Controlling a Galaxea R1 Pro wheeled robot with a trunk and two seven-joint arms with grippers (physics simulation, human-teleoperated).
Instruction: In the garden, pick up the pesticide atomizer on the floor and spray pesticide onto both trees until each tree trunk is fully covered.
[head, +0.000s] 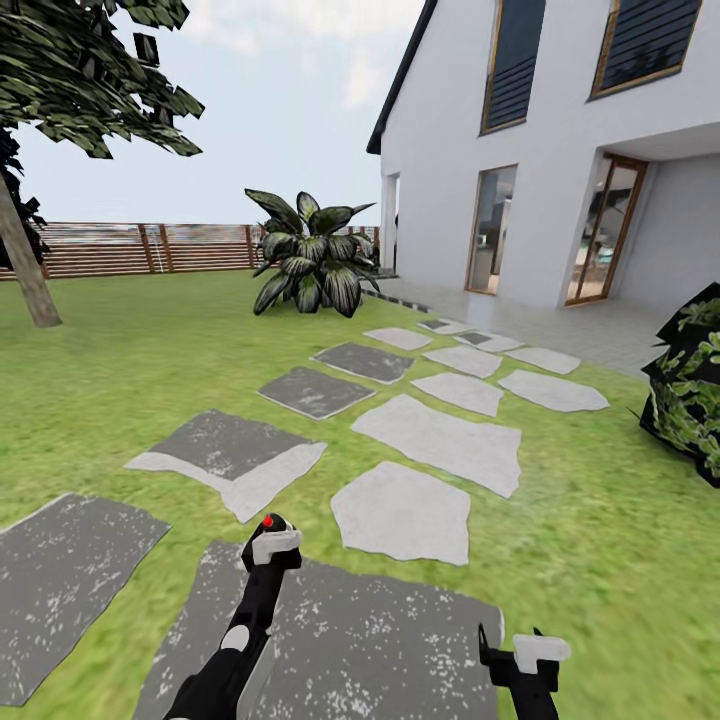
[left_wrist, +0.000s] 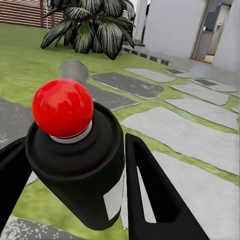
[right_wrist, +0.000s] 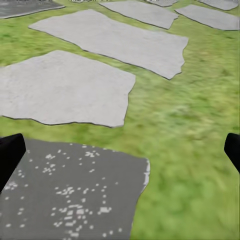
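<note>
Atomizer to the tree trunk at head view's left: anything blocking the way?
Nothing visible. The pesticide atomizer sits between the left gripper's fingers. Between it and the tree trunk lie only flat paving stones and open lawn. The striped-leaf plant stands off to the right of that line.

I have the paving stones (head: 430, 440) running ahead of me across the lawn (head: 120, 380), up toward the house (head: 560, 140) at the right; a palm-like plant (head: 312, 262) stands at the far end of the stones, just left of the house corner; the fence (head: 130, 248) runs behind it along the lawn's far edge; a tree trunk (head: 25, 265) rises at far left, before the fence; a bush (head: 690, 385) sits at the right edge, beside the terrace (head: 560, 325).
</note>
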